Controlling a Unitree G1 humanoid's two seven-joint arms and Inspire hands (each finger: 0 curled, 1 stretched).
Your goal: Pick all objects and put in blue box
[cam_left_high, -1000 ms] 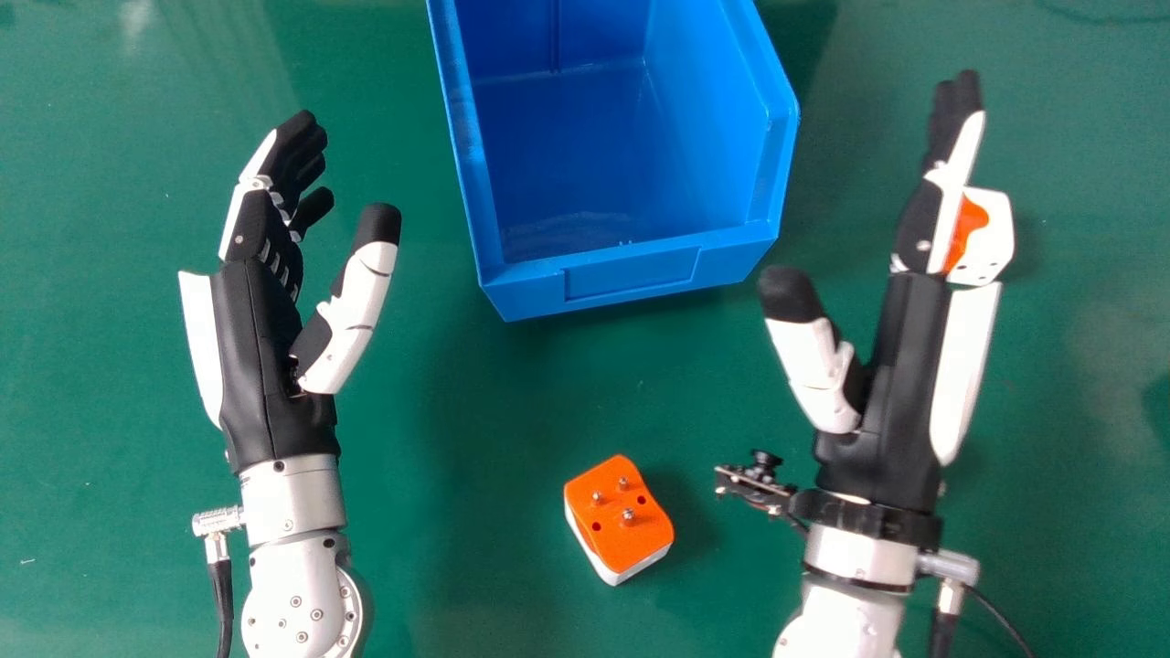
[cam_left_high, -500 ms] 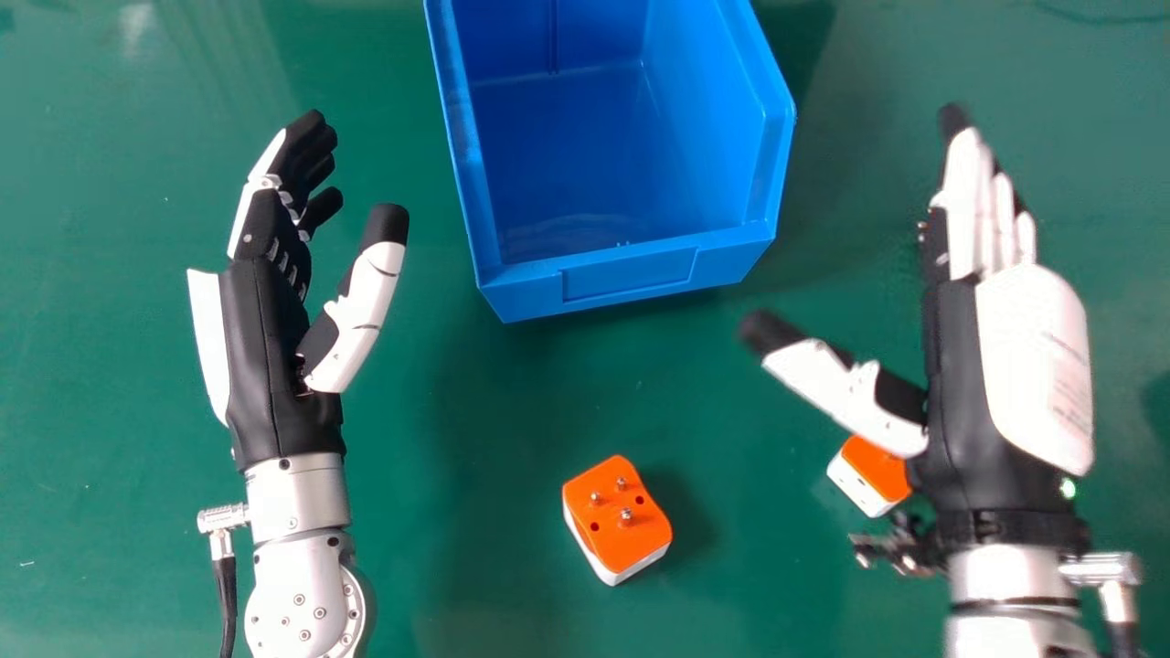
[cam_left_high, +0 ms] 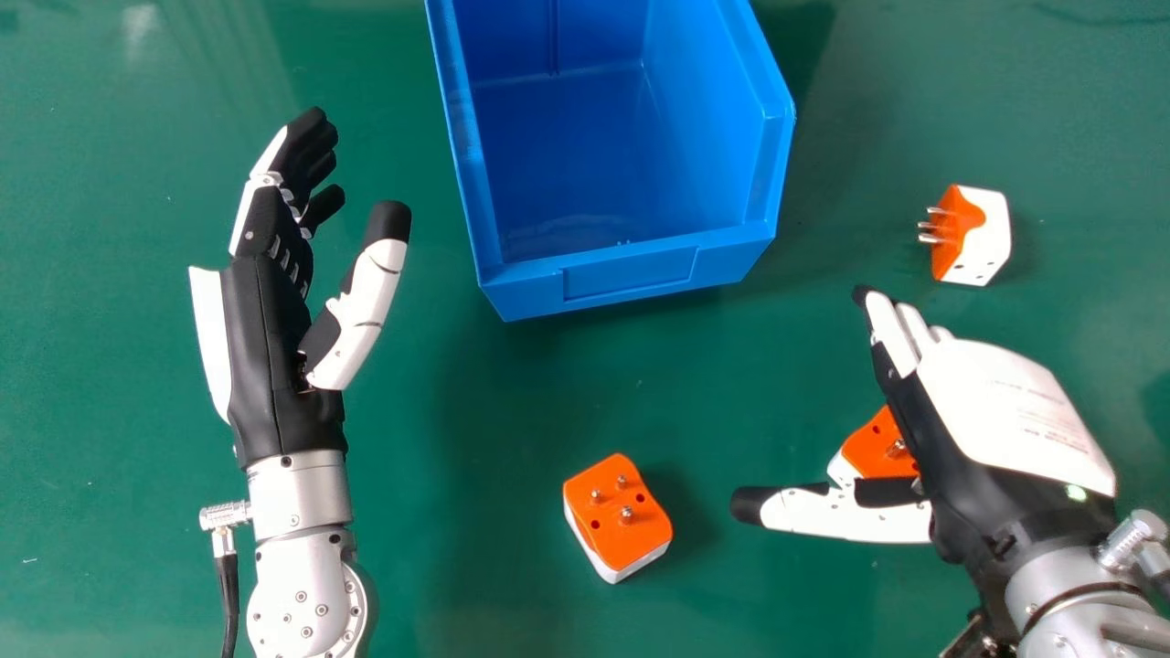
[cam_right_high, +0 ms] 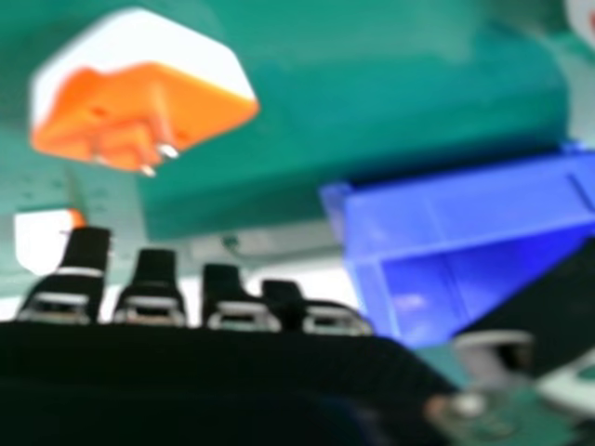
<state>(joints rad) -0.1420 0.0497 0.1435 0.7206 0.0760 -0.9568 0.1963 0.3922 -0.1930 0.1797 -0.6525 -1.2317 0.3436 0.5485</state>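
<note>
In the head view my right hand point(cam_left_high: 996, 420) is open at the right, its palm side partly over an orange-and-white plug adapter point(cam_left_high: 873, 450), which shows between thumb and fingers. A second adapter point(cam_left_high: 618, 519) lies pins up in front of the blue box point(cam_left_high: 631, 272). A third adapter point(cam_left_high: 987, 236) lies on its side at the right, pins toward the box. My left hand point(cam_left_high: 265, 311) stands open left of the box, holding nothing. In the right hand view an adapter point(cam_right_high: 139, 93) is close by, beyond the fingertips of my right hand point(cam_right_high: 153, 288), with the blue box point(cam_right_high: 465, 214) farther off.
The green table point(cam_left_high: 548, 393) lies under everything. The box's raised walls stand between the two hands, its lower front edge facing the robot. In the right hand view another white-and-orange adapter point(cam_right_high: 42, 242) shows behind the fingers.
My right hand has come down and turned, its fingers now angled toward the box side. The adapters at the right have come into sight from behind it. The left hand has barely shifted.
</note>
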